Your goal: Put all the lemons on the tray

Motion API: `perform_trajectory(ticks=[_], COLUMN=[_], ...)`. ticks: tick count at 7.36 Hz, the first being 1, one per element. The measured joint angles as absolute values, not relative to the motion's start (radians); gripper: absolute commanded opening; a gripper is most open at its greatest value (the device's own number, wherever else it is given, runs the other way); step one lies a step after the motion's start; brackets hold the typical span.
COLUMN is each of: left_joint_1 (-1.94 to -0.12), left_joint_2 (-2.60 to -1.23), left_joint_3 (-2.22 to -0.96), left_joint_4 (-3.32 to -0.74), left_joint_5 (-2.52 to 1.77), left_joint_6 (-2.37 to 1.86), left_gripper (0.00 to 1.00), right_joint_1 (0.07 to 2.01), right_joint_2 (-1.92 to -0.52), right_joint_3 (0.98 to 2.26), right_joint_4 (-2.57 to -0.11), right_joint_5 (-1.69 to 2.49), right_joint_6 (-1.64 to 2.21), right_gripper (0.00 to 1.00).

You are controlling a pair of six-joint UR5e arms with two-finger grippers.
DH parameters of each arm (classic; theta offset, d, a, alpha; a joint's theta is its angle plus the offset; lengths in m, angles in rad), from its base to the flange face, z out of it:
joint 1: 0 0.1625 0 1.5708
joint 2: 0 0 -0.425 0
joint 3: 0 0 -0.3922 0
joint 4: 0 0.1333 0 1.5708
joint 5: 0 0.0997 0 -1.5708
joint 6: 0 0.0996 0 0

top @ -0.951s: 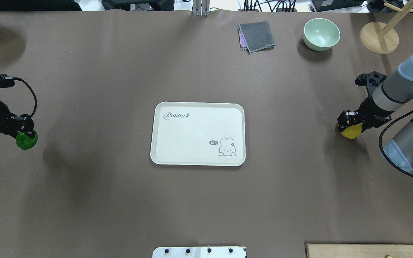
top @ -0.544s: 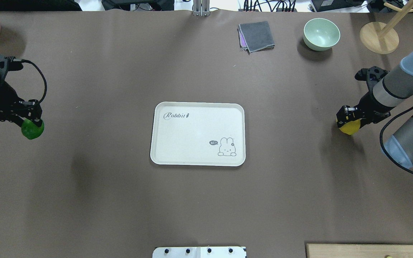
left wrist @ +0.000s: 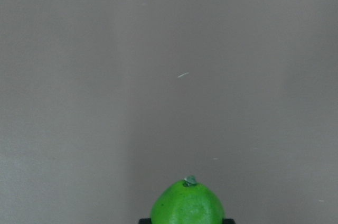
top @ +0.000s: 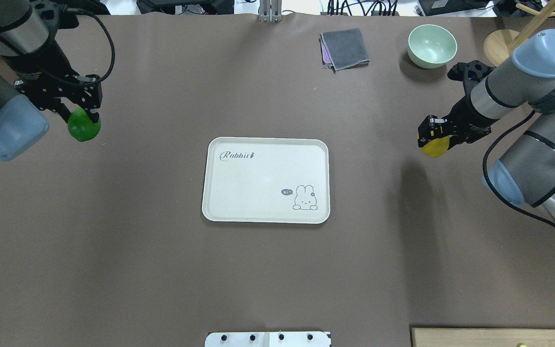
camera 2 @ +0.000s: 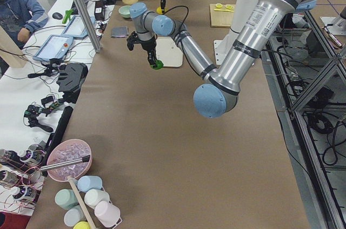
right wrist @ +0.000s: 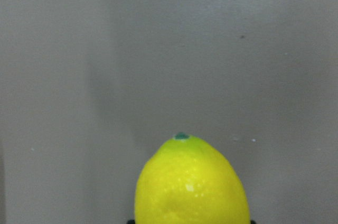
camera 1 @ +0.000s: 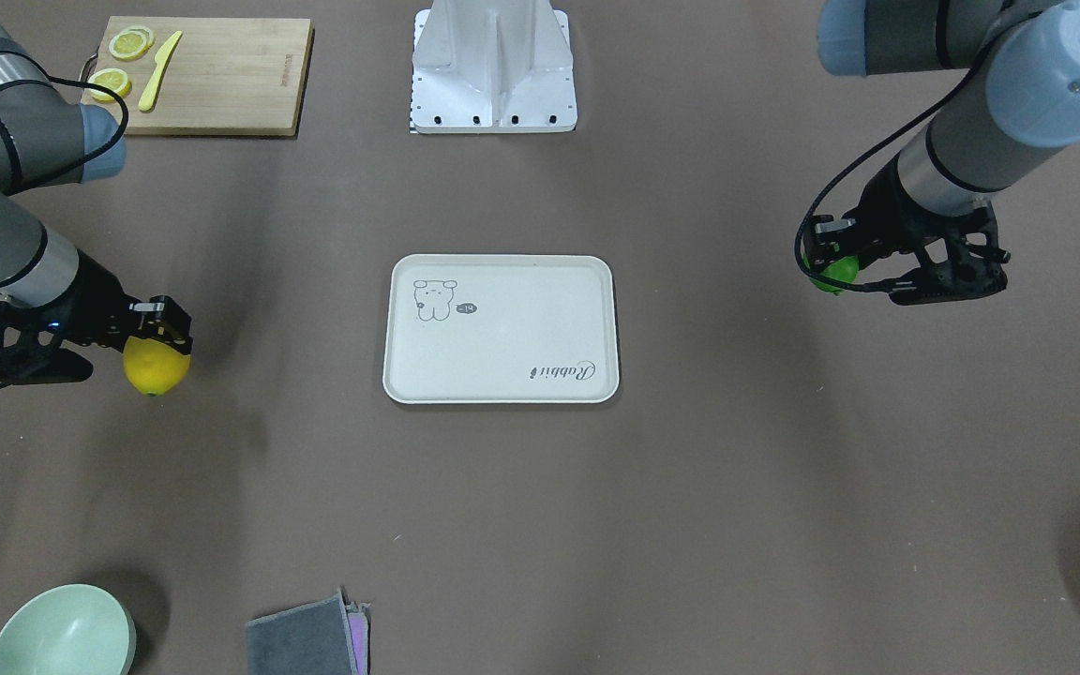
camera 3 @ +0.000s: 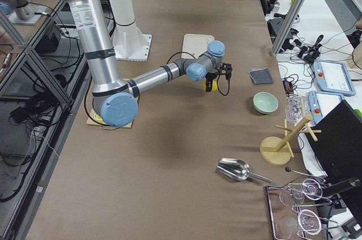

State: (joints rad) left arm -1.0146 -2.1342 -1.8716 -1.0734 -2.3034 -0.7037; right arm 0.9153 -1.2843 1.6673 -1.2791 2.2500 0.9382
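The off-white tray lies mid-table with nothing on it; it also shows in the front view. My left gripper is shut on the green lemon and holds it above the table, left of the tray and farther back. The green lemon also shows in the front view and the left wrist view. My right gripper is shut on the yellow lemon, held above the table right of the tray. The yellow lemon also shows in the front view and the right wrist view.
A green bowl and a folded grey cloth sit at the back right. A wooden stand is behind my right arm. A bamboo cutting board with lemon slices and a knife lies near the robot's base.
Both arms have lifted and moved inward and toward the table's far side with their lemons; the left gripper moved right, the right gripper moved left toward the tray.
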Motion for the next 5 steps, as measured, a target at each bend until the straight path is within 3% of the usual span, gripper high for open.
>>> perform_trajectory(ticks=[5], left_joint_1=[-0.838], left_joint_2=[-2.36], left_joint_3=[-1.814], left_joint_4=[-1.055], left_joint_5=[-2.298], left_joint_6=[-0.957], left_gripper=[0.0], right_joint_1=[0.734], right_joint_2=[-1.159], right_joint_3=[1.659], right_joint_4=[-1.212], right_joint_5=[2.147], right_joint_6=[1.144], right_gripper=[0.0])
